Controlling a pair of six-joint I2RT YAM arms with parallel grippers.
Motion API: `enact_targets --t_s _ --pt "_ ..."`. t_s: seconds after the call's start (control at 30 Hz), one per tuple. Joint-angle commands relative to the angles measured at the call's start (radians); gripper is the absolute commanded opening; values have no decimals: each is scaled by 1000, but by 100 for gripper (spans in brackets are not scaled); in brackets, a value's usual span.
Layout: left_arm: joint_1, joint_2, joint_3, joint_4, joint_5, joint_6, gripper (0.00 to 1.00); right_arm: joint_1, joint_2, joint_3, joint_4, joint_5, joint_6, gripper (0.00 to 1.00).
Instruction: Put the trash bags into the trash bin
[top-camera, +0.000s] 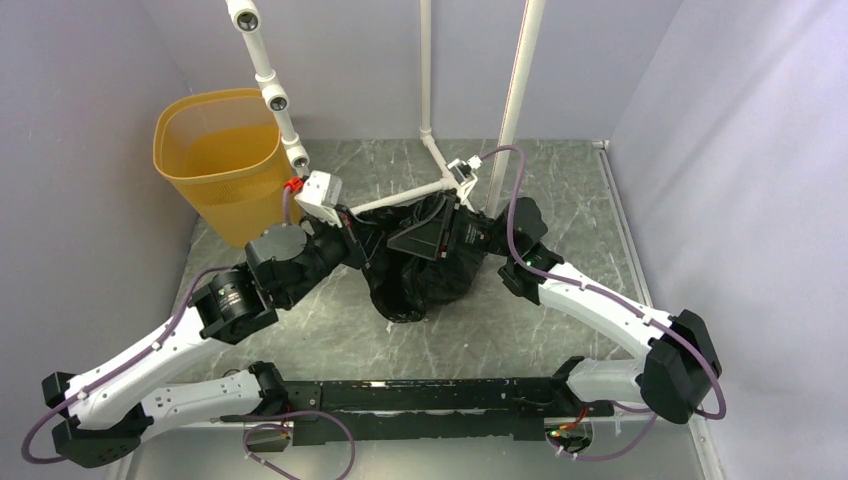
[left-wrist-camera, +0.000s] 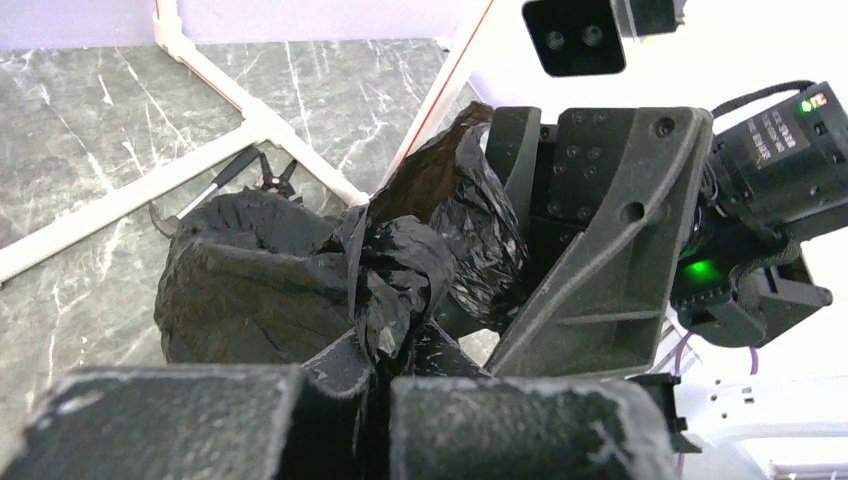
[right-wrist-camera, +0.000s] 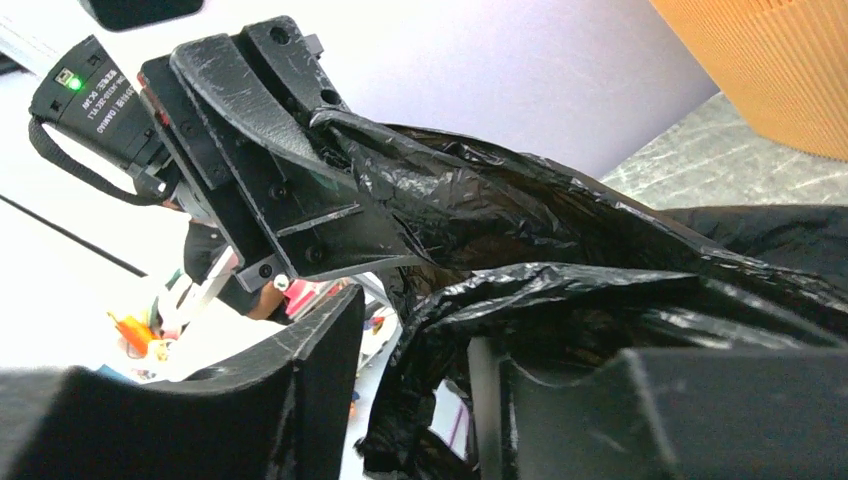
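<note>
Orange-yellow plastic, trash bin: stands upright at about 10 o'clock on the table, far left corner. Its mouth is open and nothing black shows inside it.
Grey marbled table: crossed by the left arm and a white pipe between the bin and the bundle at the centre.
Left gripper: fingers pressed together, pinching a twisted fold of black plastic. From above, this arm reaches in from 8 o'clock toward the middle.
Trash bag: thin, glossy, crinkled black film, bunched into a loose lump at the centre of the table between the two grippers. The bin lies toward 10 o'clock from it, well apart. Its lower end hangs down toward 6 o'clock. I cannot tell whether it touches the table.
White pipe frame: runs across the table just behind the bag, at its 12 o'clock.
Right gripper: comes in from 4 o'clock, fingers spread. Bag film fills part of the gap and lies against one finger, with daylight showing beside the other, so I judge it is not clamping.
Done so far: the bag is gathered up and held by the left gripper.
Left to do: carry the bundle over toward 10 o'clock, bring it above the rim, and let it drop in. By my reckoning the job is under halfway.
</note>
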Motion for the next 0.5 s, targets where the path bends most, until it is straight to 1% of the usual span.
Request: enact_targets --t_s 0.0,0.07,0.17,0.37,0.47 --pt "3 2 30 19 -52 -82 3 17 -21 62 36 -30 -60 50" --pt "3 23 48 -6 -74 -112 3 32 -26 82 -24 -25 -106 55" --pt "2 46 51 -2 -91 -154 2 66 -32 119 -140 -6 -213 60" --pt "3 74 57 8 -93 -246 3 136 -36 193 -388 124 -411 62" --pt "3 82 63 1 -94 -268 2 158 -41 198 -421 182 -463 62"
